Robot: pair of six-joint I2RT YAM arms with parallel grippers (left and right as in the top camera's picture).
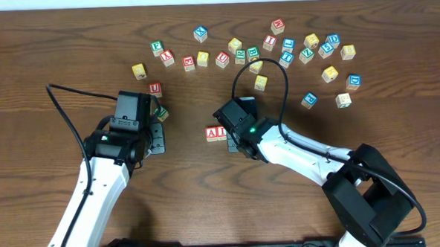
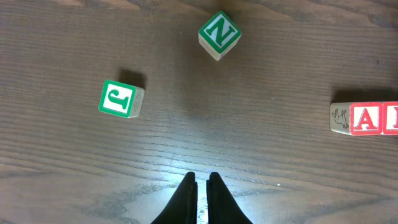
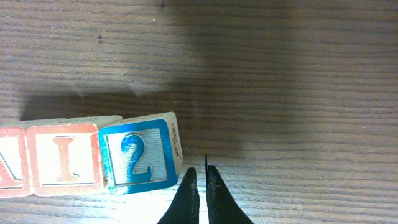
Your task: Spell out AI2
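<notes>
Three cubes lie side by side in a row on the table. In the right wrist view they read red A (image 3: 9, 169), red I (image 3: 64, 160) and blue 2 (image 3: 137, 157) from left to right. My right gripper (image 3: 200, 172) is shut and holds nothing, its tips just right of the 2 cube. Overhead, the A cube (image 1: 211, 133) and I cube (image 1: 220, 133) show, and the right gripper (image 1: 235, 138) covers the 2. My left gripper (image 2: 201, 180) is shut and empty, well left of the A cube (image 2: 365, 118).
A green J cube (image 2: 118, 98) and a green N cube (image 2: 219, 34) lie ahead of the left gripper (image 1: 158, 132). Several more letter cubes (image 1: 276, 50) are scattered across the back of the table. Among them are a yellow cube (image 1: 138, 70) and a red one (image 1: 154, 88).
</notes>
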